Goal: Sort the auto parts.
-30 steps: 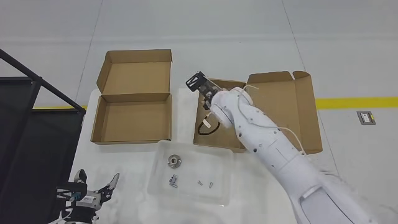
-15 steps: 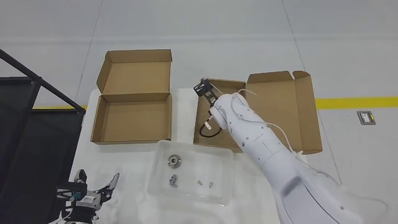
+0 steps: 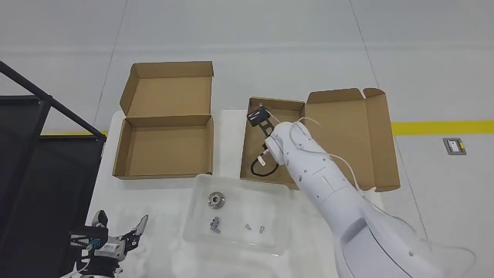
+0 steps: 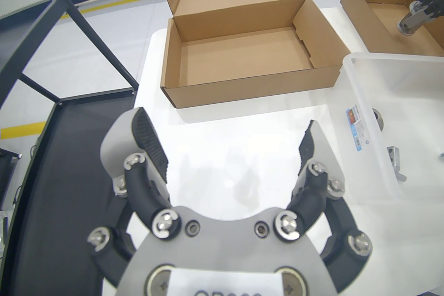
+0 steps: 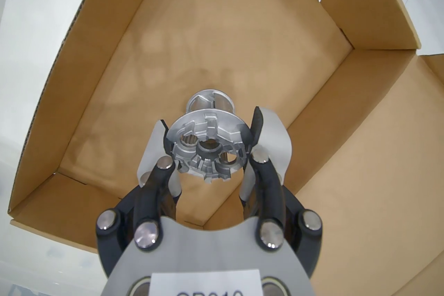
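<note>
My right gripper [image 5: 210, 118] is shut on a silver flanged hub [image 5: 211, 144], held above the floor of the right cardboard box [image 5: 208, 33]. From above, that gripper [image 3: 257, 114] sits over the far left part of this box [image 3: 284, 105]. The left wrist view shows it too, with the hub [image 4: 408, 24] pointing down. My left gripper [image 4: 225, 134] is open and holds nothing above the white table near its front left corner [image 3: 116, 232]. A clear plastic bin [image 3: 197, 235] holds another hub [image 3: 216, 198], a small bracket [image 3: 215, 225] and small screws [image 3: 255, 228].
The left cardboard box [image 3: 166, 147] lies open with a bare floor, its lid folded back. The right box's lid [image 3: 351, 135] lies flat to the right. A black metal rack [image 3: 38, 162] stands beside the table's left edge.
My right gripper has carried the hub a little to the right and nearer, from the right box's far left corner to a spot over its inside. The left arm has kept still.
</note>
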`<act>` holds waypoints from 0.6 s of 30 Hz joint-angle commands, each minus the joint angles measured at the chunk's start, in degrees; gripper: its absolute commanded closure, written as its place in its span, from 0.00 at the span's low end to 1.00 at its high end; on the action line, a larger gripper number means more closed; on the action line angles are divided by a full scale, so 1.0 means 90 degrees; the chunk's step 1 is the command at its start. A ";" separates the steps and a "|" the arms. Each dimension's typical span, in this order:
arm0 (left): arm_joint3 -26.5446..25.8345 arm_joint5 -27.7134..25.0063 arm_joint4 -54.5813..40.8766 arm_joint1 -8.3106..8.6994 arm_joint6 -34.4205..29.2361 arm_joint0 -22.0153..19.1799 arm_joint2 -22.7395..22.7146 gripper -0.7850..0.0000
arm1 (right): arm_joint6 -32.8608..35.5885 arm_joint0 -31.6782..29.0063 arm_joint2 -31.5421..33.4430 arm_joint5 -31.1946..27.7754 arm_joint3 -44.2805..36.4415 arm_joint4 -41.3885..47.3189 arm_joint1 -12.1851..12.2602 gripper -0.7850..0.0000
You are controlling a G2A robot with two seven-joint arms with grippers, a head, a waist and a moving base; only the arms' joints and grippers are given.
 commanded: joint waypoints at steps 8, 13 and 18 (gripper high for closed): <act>0.0000 0.0000 0.0000 0.0000 0.0000 0.0000 0.0000 0.00 | -0.0037 0.0004 0.0065 -0.0060 0.0187 0.0046 -0.0059 0.51; 0.0000 0.0000 0.0000 0.0000 0.0000 0.0000 0.0000 0.00 | -0.0063 0.0021 0.0107 -0.0069 0.0232 0.0069 -0.0069 0.49; 0.0000 0.0000 0.0000 0.0000 0.0000 0.0000 0.0000 0.00 | -0.0059 0.0031 0.0130 -0.0082 0.0247 0.0050 -0.0073 0.06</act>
